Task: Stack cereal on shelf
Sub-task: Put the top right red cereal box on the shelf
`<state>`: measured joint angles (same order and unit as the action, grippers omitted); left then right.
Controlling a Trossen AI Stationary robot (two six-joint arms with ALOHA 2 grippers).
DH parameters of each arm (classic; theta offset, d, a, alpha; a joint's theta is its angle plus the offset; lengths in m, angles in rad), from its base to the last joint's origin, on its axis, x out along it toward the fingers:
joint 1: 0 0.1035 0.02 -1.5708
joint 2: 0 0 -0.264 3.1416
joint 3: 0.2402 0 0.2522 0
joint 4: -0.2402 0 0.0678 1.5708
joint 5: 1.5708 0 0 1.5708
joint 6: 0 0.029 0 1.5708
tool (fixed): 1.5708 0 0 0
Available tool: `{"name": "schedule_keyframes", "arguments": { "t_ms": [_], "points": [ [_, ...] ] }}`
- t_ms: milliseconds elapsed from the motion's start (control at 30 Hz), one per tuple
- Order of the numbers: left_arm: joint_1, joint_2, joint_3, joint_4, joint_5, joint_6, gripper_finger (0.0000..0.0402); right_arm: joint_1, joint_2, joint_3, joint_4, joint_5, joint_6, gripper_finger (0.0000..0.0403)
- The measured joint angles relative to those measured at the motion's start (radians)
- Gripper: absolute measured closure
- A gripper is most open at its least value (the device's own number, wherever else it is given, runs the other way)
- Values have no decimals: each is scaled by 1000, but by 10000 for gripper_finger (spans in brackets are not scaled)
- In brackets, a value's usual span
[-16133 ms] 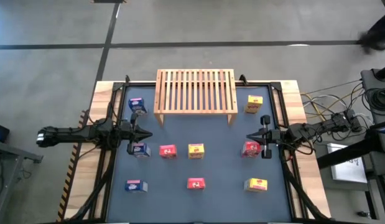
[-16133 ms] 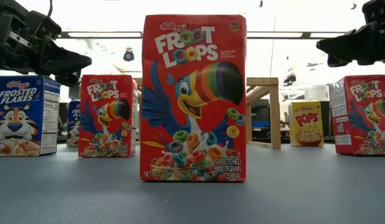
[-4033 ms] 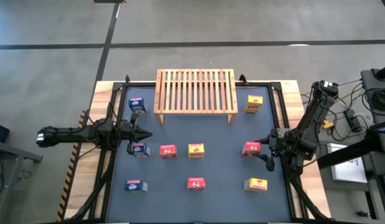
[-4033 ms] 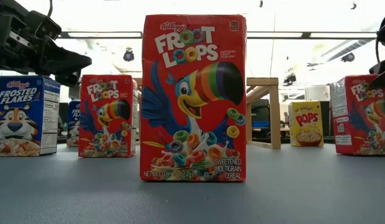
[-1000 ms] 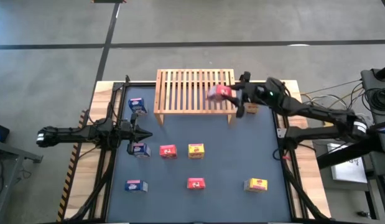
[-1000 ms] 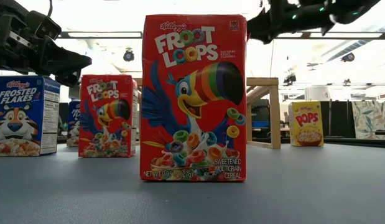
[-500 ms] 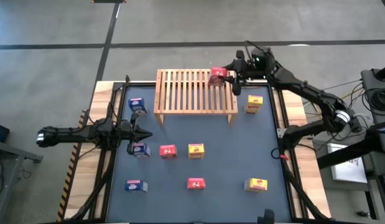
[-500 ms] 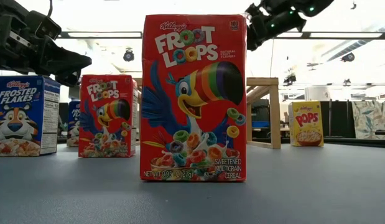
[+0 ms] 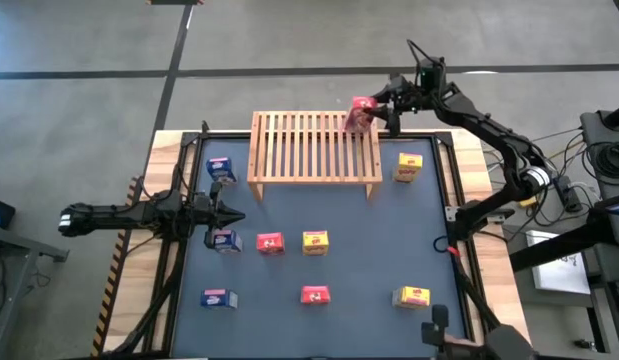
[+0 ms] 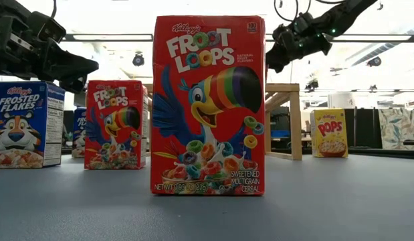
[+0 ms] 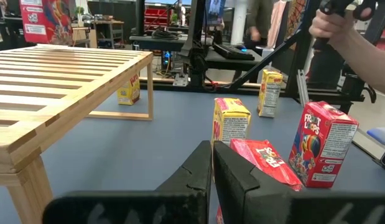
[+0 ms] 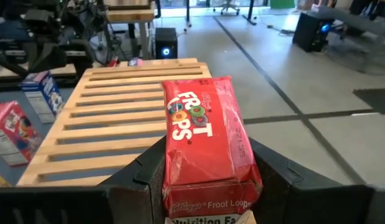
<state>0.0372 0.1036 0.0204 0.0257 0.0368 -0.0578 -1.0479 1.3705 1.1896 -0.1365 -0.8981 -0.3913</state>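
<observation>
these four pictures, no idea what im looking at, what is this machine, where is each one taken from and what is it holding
It is a robot with two dark arms at a table, each ending in a two-finger gripper. One picture looks straight down from above, one sits at table height, and two come from cameras on the arms' wrists.

The right gripper holds a red cereal box over the far right corner of the wooden slatted shelf; its wrist camera shows the box clamped between the fingers. The left gripper waits shut above the left side of the table.

On the table stand small cereal boxes: three blue, three yellow, two red. The big-looking red box just stands close to the low camera. A person's hand shows in the room behind.
</observation>
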Motion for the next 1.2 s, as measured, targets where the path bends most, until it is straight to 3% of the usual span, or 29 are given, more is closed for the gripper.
{"name": "schedule_keyframes", "arguments": {
  "t_ms": [433, 833, 1200],
  "points": [
    [0, 0, 0, 0, 0, 0, 402, -5, 27, -2, 10, 4, -85, 246],
    [0, 0, 0, 0, 0, 0, 402, -5, 37, -3, 38, 10, -38, 193],
    [0, 0, 0, 0, 0, 0, 402, -4, -47, -6, -19, 11, -33, 172]
  ]
}}
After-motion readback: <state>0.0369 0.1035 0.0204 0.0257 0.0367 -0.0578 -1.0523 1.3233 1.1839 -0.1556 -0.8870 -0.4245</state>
